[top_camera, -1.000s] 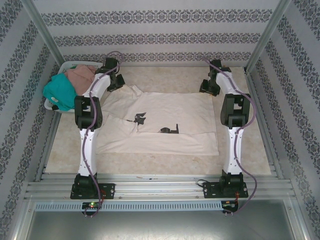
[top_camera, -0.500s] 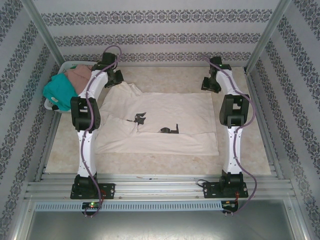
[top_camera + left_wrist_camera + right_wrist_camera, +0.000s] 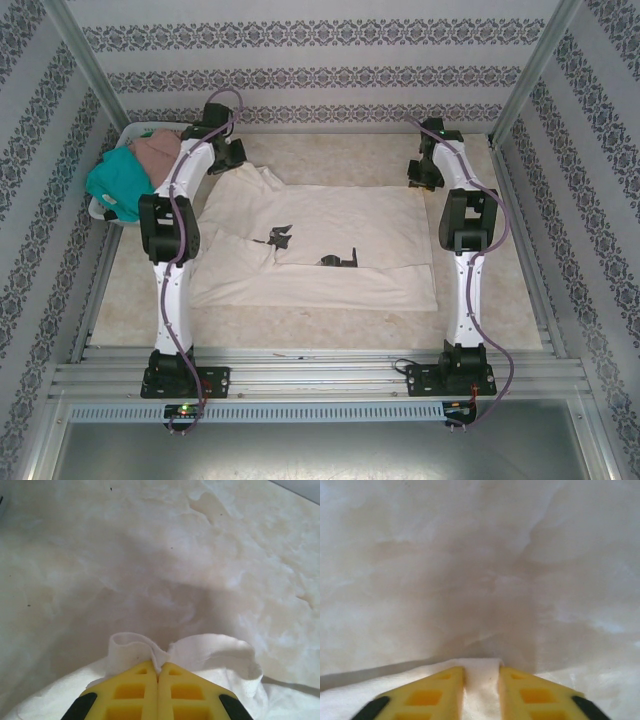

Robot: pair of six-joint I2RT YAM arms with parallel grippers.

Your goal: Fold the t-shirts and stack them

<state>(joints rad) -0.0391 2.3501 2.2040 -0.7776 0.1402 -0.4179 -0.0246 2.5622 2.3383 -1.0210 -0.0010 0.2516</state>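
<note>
Left pincer (image 3: 158, 669) clamped on cream t-shirt (image 3: 370, 215) corner, right pincer (image 3: 481, 676) closing on its edge, both arms outstretched

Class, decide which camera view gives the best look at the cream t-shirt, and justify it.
Top external view: the cream t-shirt lies spread out, nearly its whole outline visible. The left wrist view gives a small fold pinched in the left tool; the right wrist view, an edge between the right tool's still-open fingers.

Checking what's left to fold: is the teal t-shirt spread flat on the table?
No, the teal t-shirt lies bunched in the basket at the far left corner, while the cream t-shirt is spread on the table.
</note>
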